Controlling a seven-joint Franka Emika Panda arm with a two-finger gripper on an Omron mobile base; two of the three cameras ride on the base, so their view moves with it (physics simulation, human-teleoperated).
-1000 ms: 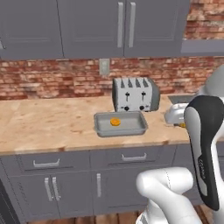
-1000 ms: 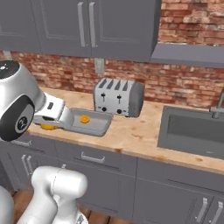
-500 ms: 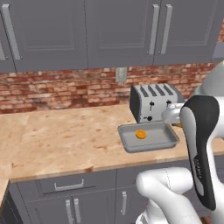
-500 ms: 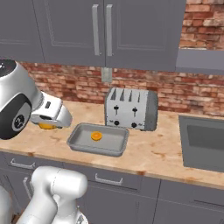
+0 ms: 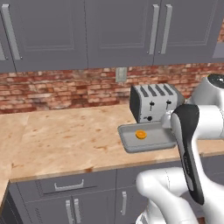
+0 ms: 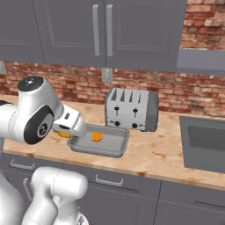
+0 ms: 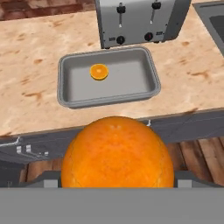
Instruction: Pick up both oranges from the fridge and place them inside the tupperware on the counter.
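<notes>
You see gripper (image 7: 117, 186) clamped on second orange (image 7: 117, 153) | first orange (image 7: 99, 71) lies inside tupperware (image 7: 144, 94) | toaster (image 7: 140, 19) just behind, on counter (image 7: 30, 65)

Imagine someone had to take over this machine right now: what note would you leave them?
Tool: shut on the second orange, held short of the counter's front edge in the hand view.
First orange: already lying in the tupperware, toward its left end.
Tupperware: on the counter, just in front of the toaster.
Done: one orange delivered, the other picked up.
Left: carry the held orange forward over the tupperware, lower it and release. There looks to be free room beside the first orange.
</notes>
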